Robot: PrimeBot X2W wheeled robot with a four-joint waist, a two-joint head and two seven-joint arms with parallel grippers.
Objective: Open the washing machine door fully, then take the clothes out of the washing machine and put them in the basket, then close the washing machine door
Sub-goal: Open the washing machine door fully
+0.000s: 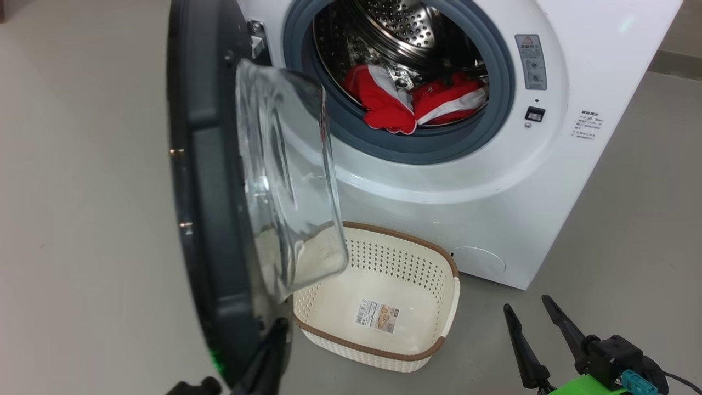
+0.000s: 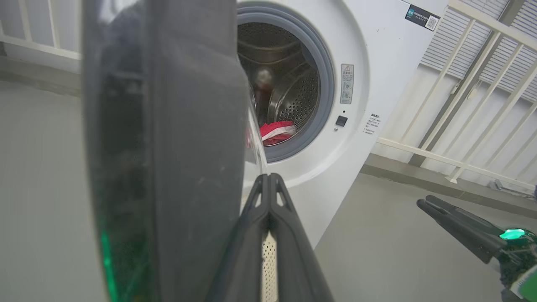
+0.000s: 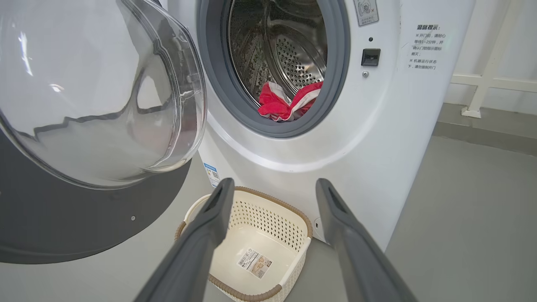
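1. A smooth, pale grey floor (image 1: 82, 219) spreads bare to the left of the appliance and carries on under everything else.
2. The washing machine door (image 1: 208, 164) is swung wide out from the front. In the head view it stands nearly edge-on, dark grey inner side showing, and its clear glass bowl (image 1: 285, 181) bulges to the right.
3. The left end effector (image 2: 268, 178) is closed, its two dark fingers pressed together on nothing. It sits low, just beside the inner face of the door, near the door's bottom edge.
4. The basket (image 1: 406, 258) stands on the floor right in front of the machine, below the opening and partly behind the glass bowl. Inside it there is just a paper label (image 1: 377, 315) on the bottom.
5. The washing machine (image 1: 439, 181) is a white box. Its grey gasket (image 1: 340, 120) rings the steel drum (image 1: 406, 22).
6. The clothes (image 1: 384, 104), red with white trim, lie in a heap at the bottom front of the drum, against the gasket lip.
7. The right end effector (image 1: 526, 303) is open and empty, low over the floor, right of the basket and well apart from it.
8. In the left wrist view a white railing (image 2: 482, 63) lines the room behind the machine, above a raised grey kerb (image 2: 419, 176).
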